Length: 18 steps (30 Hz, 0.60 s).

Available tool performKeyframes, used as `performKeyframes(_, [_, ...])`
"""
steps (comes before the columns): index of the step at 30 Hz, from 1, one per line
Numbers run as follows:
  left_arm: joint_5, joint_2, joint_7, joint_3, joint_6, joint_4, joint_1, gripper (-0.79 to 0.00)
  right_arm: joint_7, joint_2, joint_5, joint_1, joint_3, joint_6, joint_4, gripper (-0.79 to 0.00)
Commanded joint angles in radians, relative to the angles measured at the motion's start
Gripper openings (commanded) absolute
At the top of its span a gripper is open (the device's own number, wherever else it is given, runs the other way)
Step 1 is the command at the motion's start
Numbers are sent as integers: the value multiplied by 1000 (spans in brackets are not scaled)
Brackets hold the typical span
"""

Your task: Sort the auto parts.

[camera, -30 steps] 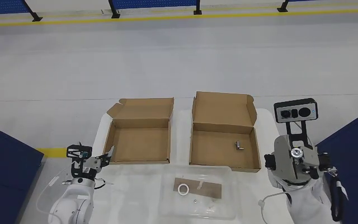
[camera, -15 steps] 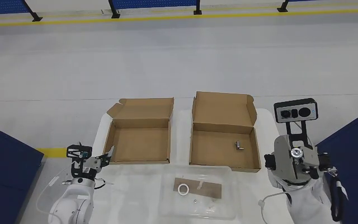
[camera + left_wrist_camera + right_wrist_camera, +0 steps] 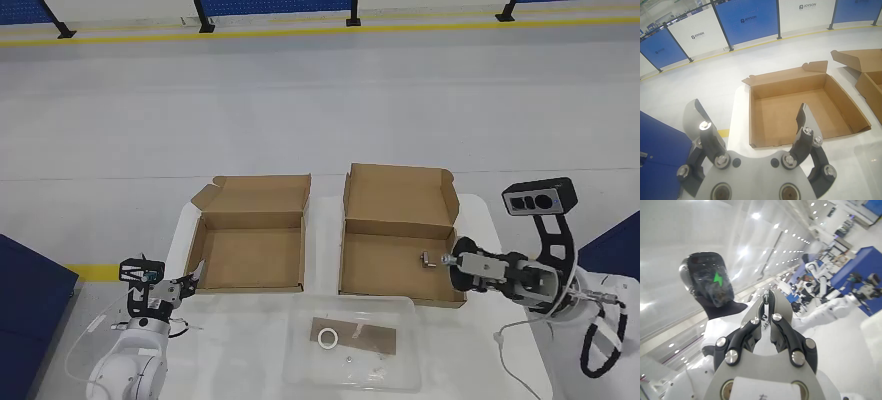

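Note:
Two open cardboard boxes stand side by side: the left box (image 3: 250, 258) is bare inside, and a small metal part (image 3: 427, 260) lies in the right box (image 3: 385, 270). My right gripper (image 3: 449, 260) hovers over that box's right side, just beside the part. In the right wrist view the right gripper (image 3: 766, 294) is shut on a small threaded screw (image 3: 766, 298) at its fingertips. My left gripper (image 3: 190, 278) stays at the table's left edge, and in its own view the left gripper (image 3: 749, 105) is open and holds nothing, facing the left box (image 3: 791, 113).
A clear plastic tray (image 3: 400, 375) sits at the table's front, holding a cardboard strip (image 3: 380, 338), a white ring (image 3: 327, 339) and a few tiny parts. Both boxes have raised lids at the back. A corner of the right box (image 3: 866, 85) appears in the left wrist view.
My right arm has swung from the table's near right corner out over the right box's right side. The left arm has not moved.

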Motion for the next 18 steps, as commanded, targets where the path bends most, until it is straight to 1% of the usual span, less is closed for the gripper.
performKeyframes(1, [0,0,0,0,0,0,0,0,31,6,-111,-33,42,-7,5,-785])
performKeyframes(3, [0,0,0,0,0,0,0,0,67,13,-220,-63,77,-32,3,-785])
performKeyframes(4, [0,0,0,0,0,0,0,0,70,13,-234,-68,82,-37,5,-785])
performKeyframes(11, [0,0,0,0,0,0,0,0,70,13,-234,-68,82,-37,5,-785])
performKeyframes(12, [0,0,0,0,0,0,0,0,59,15,-273,-67,86,-36,-4,-785])
performKeyframes(13, [0,0,0,0,0,0,0,0,48,19,-375,-65,92,-24,-25,-785])
performKeyframes(14, [0,0,0,0,0,0,0,0,30,22,-457,-63,89,-6,-43,-785])
performKeyframes(15, [0,0,0,0,0,0,0,0,14,24,-506,-59,78,19,-52,-785])
performKeyframes(18, [0,0,0,0,0,0,0,0,-6,35,-717,-15,55,83,-64,-785])
